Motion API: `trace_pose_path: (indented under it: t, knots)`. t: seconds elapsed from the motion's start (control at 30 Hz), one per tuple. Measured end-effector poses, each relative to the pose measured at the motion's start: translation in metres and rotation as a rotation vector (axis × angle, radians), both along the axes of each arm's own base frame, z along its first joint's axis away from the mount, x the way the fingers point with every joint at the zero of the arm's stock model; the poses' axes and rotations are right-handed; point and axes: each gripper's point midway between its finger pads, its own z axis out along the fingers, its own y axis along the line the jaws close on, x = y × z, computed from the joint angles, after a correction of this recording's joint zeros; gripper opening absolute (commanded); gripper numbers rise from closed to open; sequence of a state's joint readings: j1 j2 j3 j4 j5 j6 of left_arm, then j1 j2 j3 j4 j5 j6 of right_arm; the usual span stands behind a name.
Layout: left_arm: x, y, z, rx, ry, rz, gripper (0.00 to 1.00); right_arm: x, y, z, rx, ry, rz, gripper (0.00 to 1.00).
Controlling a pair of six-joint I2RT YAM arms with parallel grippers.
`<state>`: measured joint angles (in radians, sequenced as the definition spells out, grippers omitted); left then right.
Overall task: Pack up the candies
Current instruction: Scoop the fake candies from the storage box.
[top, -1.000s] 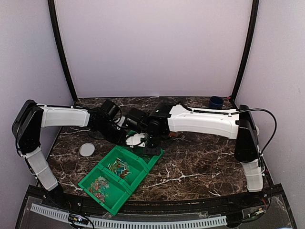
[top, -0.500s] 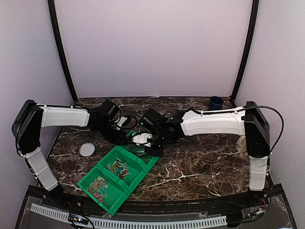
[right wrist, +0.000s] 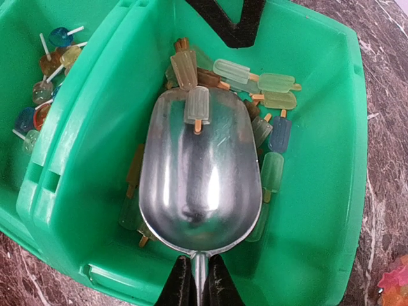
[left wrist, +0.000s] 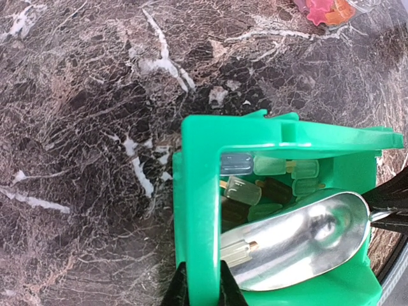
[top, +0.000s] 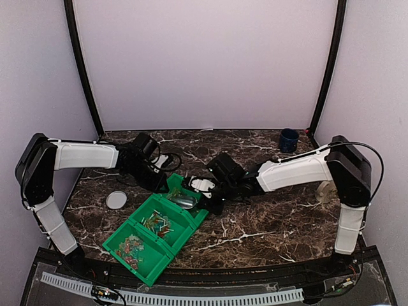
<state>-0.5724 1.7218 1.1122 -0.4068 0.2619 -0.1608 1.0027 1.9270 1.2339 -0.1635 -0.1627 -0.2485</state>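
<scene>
The candies lie in a green three-compartment bin (top: 145, 266): popsicle-shaped pieces (right wrist: 275, 83) fill its far end compartment, and other mixed-colour pieces (top: 159, 223) sit in the two nearer ones. A metal scoop (right wrist: 201, 178) rests bowl-up in that far compartment with one pale candy (right wrist: 197, 107) near its tip. My right gripper (right wrist: 199, 280) is shut on the scoop's thin handle. My left gripper (left wrist: 201, 293) is shut on the bin's left side wall (left wrist: 201, 210), one finger outside and one inside. From above, both grippers meet at the bin's far end, left (top: 167, 185) and right (top: 207, 201).
A flat whitish lid (top: 116, 200) lies left of the bin. A dark blue cup (top: 289, 137) stands at the back right. Pink and orange star-shaped pieces (right wrist: 395, 284) in something clear lie just right of the bin. A pale round object (top: 325, 191) sits by the right arm.
The right arm has lowered, laying the scoop down into the bin's far compartment. The left arm and the bin have stayed put.
</scene>
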Motion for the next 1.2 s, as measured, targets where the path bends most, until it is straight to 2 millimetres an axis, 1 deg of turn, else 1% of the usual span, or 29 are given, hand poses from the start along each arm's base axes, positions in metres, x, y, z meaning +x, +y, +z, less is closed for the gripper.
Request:
trace_pose_path:
  t: [0.13, 0.27, 0.4, 0.5, 0.67, 1.2]
  knots:
    - [0.0, -0.001, 0.0, -0.004, -0.001, -0.002, 0.0, -0.001, 0.003, 0.001, 0.051, 0.015, 0.0, 0.0]
    - [0.0, -0.001, 0.0, -0.002, -0.002, -0.001, 0.0, 0.0, 0.003, -0.001, 0.062, -0.006, 0.002, 0.0]
    - [0.0, -0.005, 0.002, -0.015, -0.006, -0.01, 0.0, 0.005, 0.005, -0.001, 0.051, -0.086, -0.009, 0.0]
    - [0.0, -0.005, 0.002, -0.014, -0.006, -0.005, 0.0, 0.005, 0.006, -0.004, 0.047, -0.14, -0.011, 0.0]
    - [0.001, -0.004, 0.002, -0.011, -0.009, -0.002, 0.0, 0.007, 0.007, -0.003, 0.051, -0.184, -0.021, 0.0]
    - [0.002, -0.007, 0.004, -0.027, -0.016, -0.005, 0.0, 0.005, -0.005, 0.008, 0.207, -0.212, -0.093, 0.0]
